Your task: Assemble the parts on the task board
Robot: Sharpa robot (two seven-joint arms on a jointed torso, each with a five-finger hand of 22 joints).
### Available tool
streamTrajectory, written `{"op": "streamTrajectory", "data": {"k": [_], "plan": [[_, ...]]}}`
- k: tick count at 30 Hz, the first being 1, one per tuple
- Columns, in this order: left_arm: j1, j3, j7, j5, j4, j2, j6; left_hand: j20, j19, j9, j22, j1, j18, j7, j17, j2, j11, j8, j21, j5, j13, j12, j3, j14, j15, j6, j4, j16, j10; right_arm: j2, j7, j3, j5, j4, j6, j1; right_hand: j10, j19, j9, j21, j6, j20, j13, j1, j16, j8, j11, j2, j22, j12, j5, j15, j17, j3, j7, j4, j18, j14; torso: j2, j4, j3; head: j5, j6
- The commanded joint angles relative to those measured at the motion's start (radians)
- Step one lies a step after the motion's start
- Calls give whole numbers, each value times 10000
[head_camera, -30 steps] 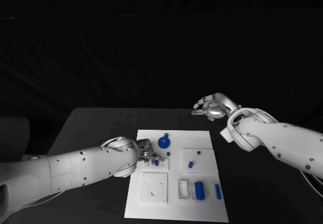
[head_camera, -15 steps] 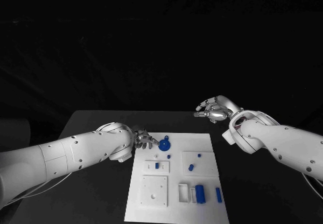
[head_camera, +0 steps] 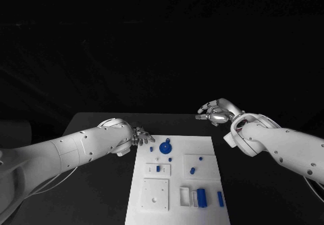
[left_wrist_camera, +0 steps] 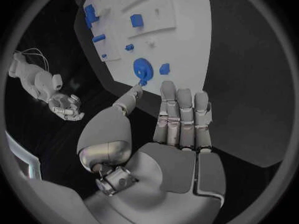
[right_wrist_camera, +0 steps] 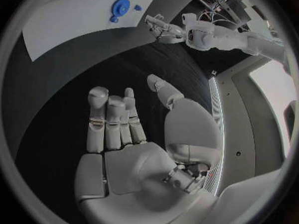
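The left hand (head_camera: 140,136) hovers just off the far left corner of the task board (head_camera: 209,187), fingers apart and holding nothing; the left wrist view shows its fingers (left_wrist_camera: 184,115) lying side by side and fairly straight, the thumb set off to one side, with the board's far end beyond the fingertips. The right hand (head_camera: 216,111) hangs over the black table (head_camera: 94,122) past the board's far right corner, well apart from it, loosely spread with the fingers a little curled and nothing in it. On the board, nearest the left hand, a small blue block (head_camera: 151,149) lies just left of a round blue disc part (head_camera: 165,148). Nearer the robot, a blue block (head_camera: 158,168) stands in a raised white oblong plate on the left, and a blue oblong piece (head_camera: 193,171) lies on a white square on the right. At the near end a blue cylinder (head_camera: 201,195) lies in a white holder, with a blue bar (head_camera: 220,198) just to its right.
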Motion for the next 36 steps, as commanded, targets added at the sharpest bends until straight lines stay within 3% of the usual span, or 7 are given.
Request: {"op": "streamTrajectory", "data": {"k": [1,7,15,36], "plan": [[0,0,199,-172,-266,196,703,-1225,-54,-30,-10,-91,-63,6,-9,5,40,-42,-64,-19,-11,-42,20,-16,82,-52,68,-53,-31,23,70,3,12,6,138,-4,-45,-3,-8,-47,-73,-49,-15,-105,21,-38,36,4,173,51,62,-1,-17,8,92,70,629,-61,12,-16,5,34,5],[-36,-6,244,-172,-982,562,1108,-1200,-77,-99,-16,-169,-61,30,-20,14,63,-90,-87,-19,-18,-90,11,-47,106,-94,151,-63,-48,49,75,3,14,7,153,-4,-45,-3,-8,-47,-74,-49,-17,-106,22,-39,38,7,173,53,70,1,-17,9,94,75,629,-61,25,-41,2,65,-14],[-202,-4,411,-142,-1597,876,1333,-1175,-103,-154,-15,-255,-60,45,-25,95,80,-111,-102,-19,-17,-132,-8,-83,131,-103,233,-66,-72,82,75,3,14,14,147,-4,-46,-3,-8,-47,-74,-50,-19,-103,23,-40,40,13,173,56,81,3,-18,12,96,80,629,-61,58,-68,-1,79,-21],[-402,-8,525,322,-2089,1194,1654,-1138,-156,-247,5,-423,-39,47,-25,410,85,-110,-113,-18,16,-177,-69,-142,161,-78,338,-43,-91,115,73,3,15,38,171,-4,-47,-4,-6,-47,-72,-51,-27,-104,26,-40,44,28,174,63,122,8,-19,14,99,98,629,-60,37,-55,-5,39,-85]]}}
